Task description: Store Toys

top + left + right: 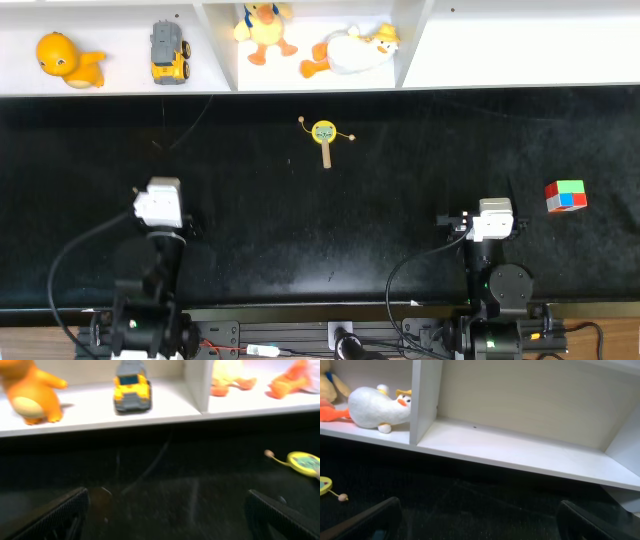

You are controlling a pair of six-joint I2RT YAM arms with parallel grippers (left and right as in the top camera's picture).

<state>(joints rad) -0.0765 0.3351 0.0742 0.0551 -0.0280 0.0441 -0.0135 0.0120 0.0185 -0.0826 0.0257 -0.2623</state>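
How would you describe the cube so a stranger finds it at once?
Look at the black table in front of the white shelf. Near its right end lies a small cube. It alone is blocky, with red, green and blue faces.

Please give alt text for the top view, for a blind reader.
A rattle and a cube lie on a black table, not yet stored. The shelf behind holds an orange dinosaur, a truck, a yellow duck and a white duck. The left hand and right hand hold nothing.
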